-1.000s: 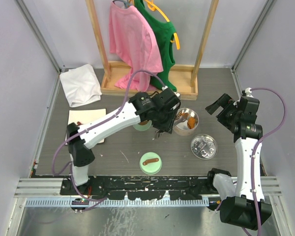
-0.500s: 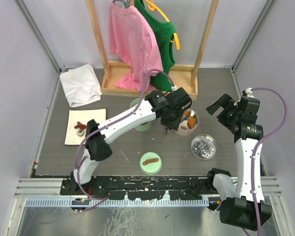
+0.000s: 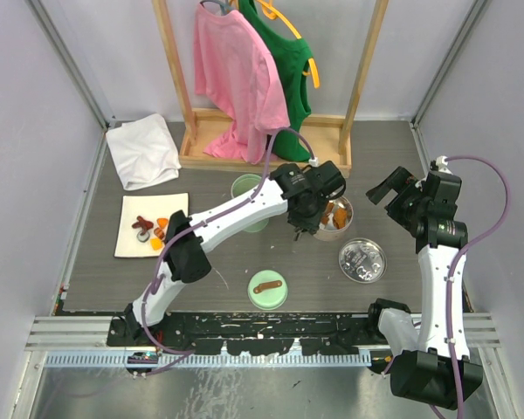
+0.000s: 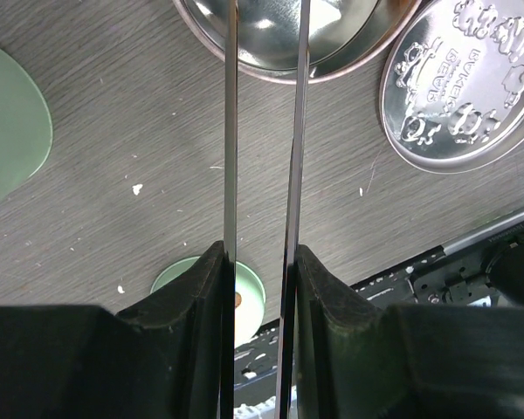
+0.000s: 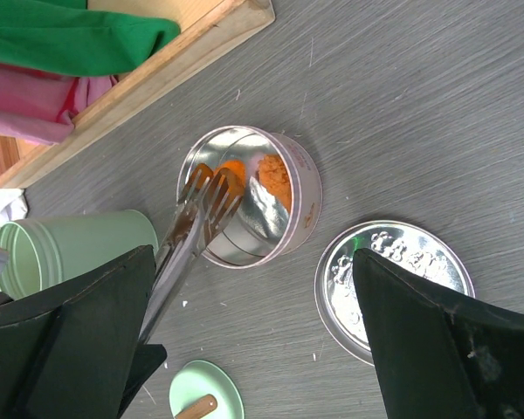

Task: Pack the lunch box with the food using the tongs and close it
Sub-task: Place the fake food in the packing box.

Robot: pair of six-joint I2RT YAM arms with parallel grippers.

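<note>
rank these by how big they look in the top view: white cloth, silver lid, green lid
1. white cloth, clearly largest
2. silver lid
3. green lid, only a little smaller than the silver one

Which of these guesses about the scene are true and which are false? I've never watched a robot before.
1. The left gripper is clamped on the tongs. True.
2. The lid sits on the round metal lunch box. False: the lid lies on the table beside the open box.
3. Orange pieces lie inside the lunch box. True.
4. The right gripper holds the green cup. False: it is open and empty, away from the cup.
5. All the food is packed. False: some pieces lie on the white sheet.
</note>
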